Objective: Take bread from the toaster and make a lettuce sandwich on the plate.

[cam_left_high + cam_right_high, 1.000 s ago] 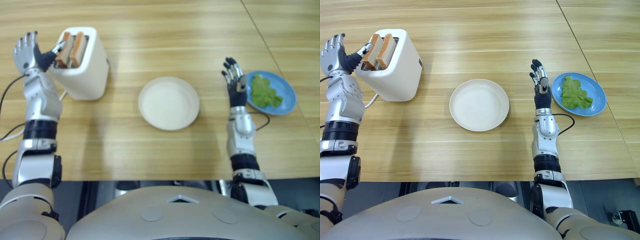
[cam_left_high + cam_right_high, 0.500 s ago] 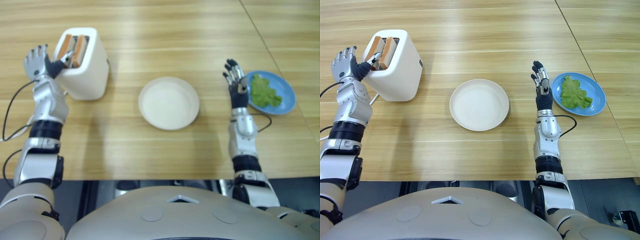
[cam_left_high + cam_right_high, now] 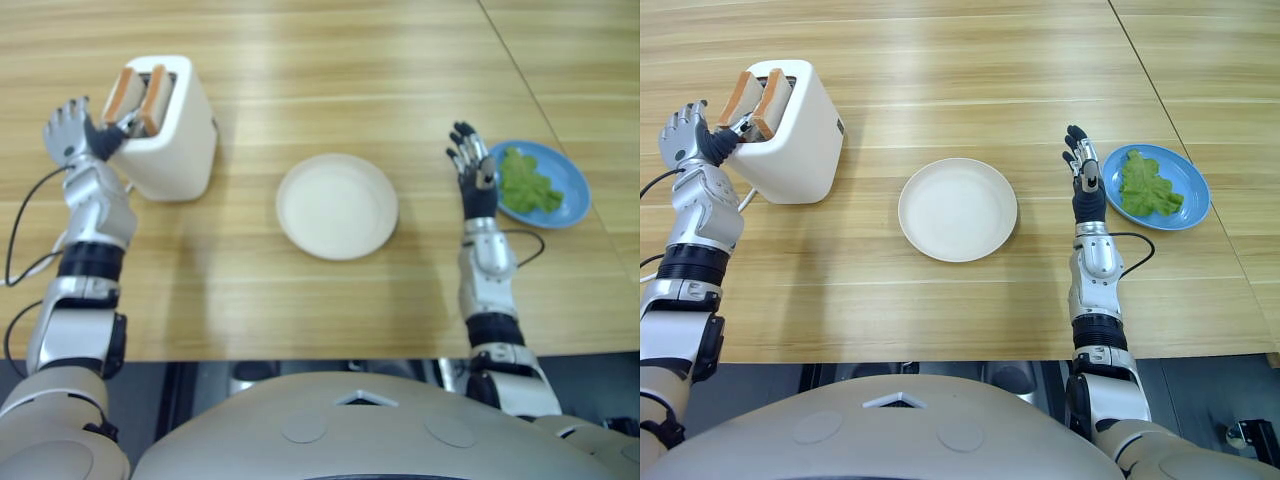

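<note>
The bread (image 3: 755, 100), upright in the toaster (image 3: 795, 140), is found at 3 o'clock from the nearer left hand (image 3: 685, 135), whose fingers are open; the right hand (image 3: 1083, 175) is held with fingers released.

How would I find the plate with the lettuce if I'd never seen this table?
Start at the wooden table and go to the robot's right side, past the cream plate in the middle. Next to the right hand lies a blue plate. It is the only blue one, and the only one with green lettuce on it.
</note>
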{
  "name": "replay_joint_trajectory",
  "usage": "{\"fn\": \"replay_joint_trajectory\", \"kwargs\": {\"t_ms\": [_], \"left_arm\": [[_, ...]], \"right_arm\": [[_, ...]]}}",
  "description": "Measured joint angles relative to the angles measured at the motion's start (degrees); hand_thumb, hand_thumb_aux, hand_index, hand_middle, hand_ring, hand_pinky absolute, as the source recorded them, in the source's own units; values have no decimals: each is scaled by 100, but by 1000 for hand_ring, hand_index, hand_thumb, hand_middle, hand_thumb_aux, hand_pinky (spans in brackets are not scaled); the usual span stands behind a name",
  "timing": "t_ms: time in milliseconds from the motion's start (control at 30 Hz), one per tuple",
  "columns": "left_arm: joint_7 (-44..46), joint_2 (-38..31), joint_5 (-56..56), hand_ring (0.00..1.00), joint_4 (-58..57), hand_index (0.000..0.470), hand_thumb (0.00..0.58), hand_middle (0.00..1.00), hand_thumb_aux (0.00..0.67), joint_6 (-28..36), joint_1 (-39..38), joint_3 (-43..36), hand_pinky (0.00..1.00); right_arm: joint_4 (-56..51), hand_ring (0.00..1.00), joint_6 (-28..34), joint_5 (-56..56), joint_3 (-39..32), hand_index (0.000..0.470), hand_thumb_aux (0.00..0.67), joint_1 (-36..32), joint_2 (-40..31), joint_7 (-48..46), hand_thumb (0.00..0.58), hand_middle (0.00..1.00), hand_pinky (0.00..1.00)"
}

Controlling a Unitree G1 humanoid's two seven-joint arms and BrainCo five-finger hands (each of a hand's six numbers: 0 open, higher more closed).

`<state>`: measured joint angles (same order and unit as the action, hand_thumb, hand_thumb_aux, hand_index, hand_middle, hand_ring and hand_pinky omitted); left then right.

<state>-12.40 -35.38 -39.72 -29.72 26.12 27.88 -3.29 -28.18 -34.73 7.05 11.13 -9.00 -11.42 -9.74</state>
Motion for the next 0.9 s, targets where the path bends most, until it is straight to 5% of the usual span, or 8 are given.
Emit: {"fn": "replay_joint_trajectory", "kwargs": {"t_ms": [33, 67, 100, 133, 167, 200, 633, 900], "left_arm": [[5, -10, -1, 0, 1, 0, 0, 0, 0, 9, 0, -4, 0], [14, -33, -14, 0, 1, 179, 363, 0, 260, 8, -1, -34, 0], [23, -60, -49, 0, 14, 179, 363, 0, 260, -5, -4, -83, 0], [12, -92, -77, 545, 62, 460, 580, 545, 670, -30, -18, -150, 545], [-3, -99, -104, 545, 116, 460, 580, 545, 670, -53, -24, -163, 545], [-51, -109, -143, 1000, 199, 460, 580, 1000, 670, -108, -37, -188, 1000], [-1254, 137, -329, 1000, 1825, 460, 580, 1000, 670, -688, -422, -138, 1000], [-2272, 570, 265, 1000, 4031, 460, 580, 1000, 670, -1980, -750, 894, 1000]], "right_arm": [[4, 0, 2, 0, 0, 0, 0, 3, -2, 0, 0, 0, 0], [5, 0, 4, 0, 0, 0, 0, 5, -5, 0, 0, 0, 0], [7, 0, 6, 0, 1, 0, 0, 7, -8, 0, 0, 0, 0], [7, 0, 9, 0, 1, 0, 0, 7, -10, 1, 0, 0, 0], [8, 0, 12, 0, 1, 0, 0, 7, -11, 1, 0, 0, 0], [9, 0, 16, 0, 0, 0, 0, 7, -11, 1, 0, 0, 0], [-170, 0, 25, -12, 3, 0, 0, -3, -58, 7, 0, 0, 0], [-263, 0, 18, -12, 12, 0, 0, -23, -50, 42, 0, 0, 0]]}}
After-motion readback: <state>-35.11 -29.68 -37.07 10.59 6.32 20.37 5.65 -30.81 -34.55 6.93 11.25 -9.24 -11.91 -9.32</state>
